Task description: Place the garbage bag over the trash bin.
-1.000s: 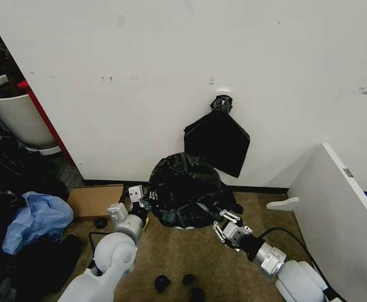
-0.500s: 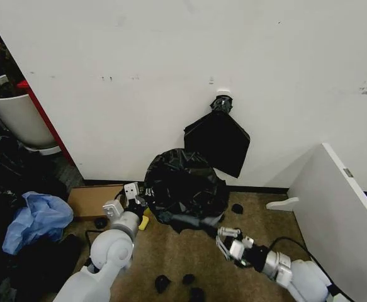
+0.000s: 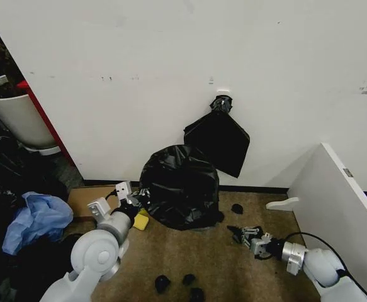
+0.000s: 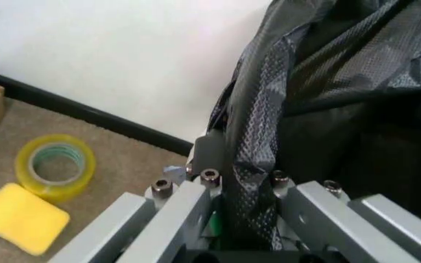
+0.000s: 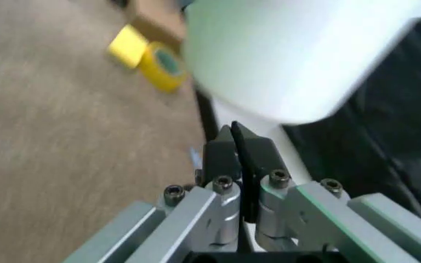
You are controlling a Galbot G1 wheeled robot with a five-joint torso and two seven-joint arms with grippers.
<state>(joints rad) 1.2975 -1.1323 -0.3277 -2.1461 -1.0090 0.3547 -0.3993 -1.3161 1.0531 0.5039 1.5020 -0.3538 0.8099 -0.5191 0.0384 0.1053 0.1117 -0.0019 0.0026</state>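
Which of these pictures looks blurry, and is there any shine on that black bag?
Right wrist view: smeared throughout, the trash bin a soft pale blob, the right gripper sharper. Left wrist view: crisp, light catching the garbage bag and its dotted texture at the left gripper. Head view: evenly lit, faint sheen on the bag's wrinkles.

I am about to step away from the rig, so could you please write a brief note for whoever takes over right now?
Left gripper: shut on the garbage bag, holding its edge at the bag's left side.
Right gripper: shut, empty, low over the carpet to the right of the bag.
Trash bin: against the wall, its cream wall bare in the right wrist view.
Done: bag draped over the bin.
Left: whether the bag is pulled evenly round the rim cannot be told; check.
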